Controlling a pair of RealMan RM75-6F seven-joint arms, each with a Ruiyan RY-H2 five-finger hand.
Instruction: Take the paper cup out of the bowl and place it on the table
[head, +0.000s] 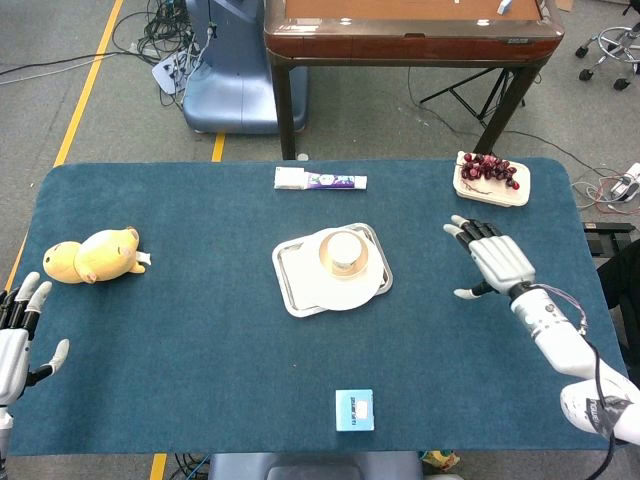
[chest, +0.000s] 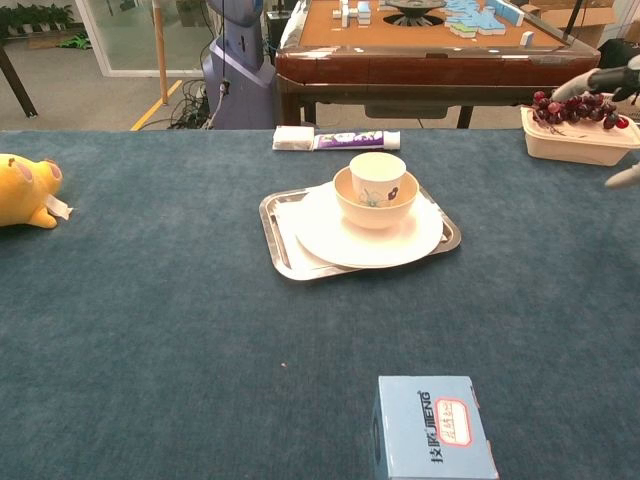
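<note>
1. The paper cup (chest: 377, 176) stands upright inside the bowl (chest: 375, 207), near the middle of the frame in both views; its rim rises above the bowl's rim.
2. The bowl sits on a white plate (chest: 370, 240), and the plate rests on a metal tray (chest: 283, 243) lying at a slight angle on the blue worktop (head: 200, 330).
3. The right hand (head: 492, 262) hovers to the right of the tray, well apart from it, released with its fingers (head: 462, 232) spread and holding nothing. In the chest view only its fingertips show at the right edge.
4. The left hand (head: 12, 338) is at the lower left edge of the head view, fingers apart and released, holding nothing; it is partly cut off by the frame.
5. A yellow plush toy (head: 92, 255) lies on the worktop at the left, just above the left hand in the frame.
6. A small white box and a purple tube (head: 320, 181) lie side by side at the far edge of the worktop, above the tray in the frame.
7. A pale container of dark red grapes (head: 490, 179) sits at the upper right corner of the worktop.
8. A light blue box (head: 354, 410) with a white label rests near the bottom edge, below the tray.
</note>
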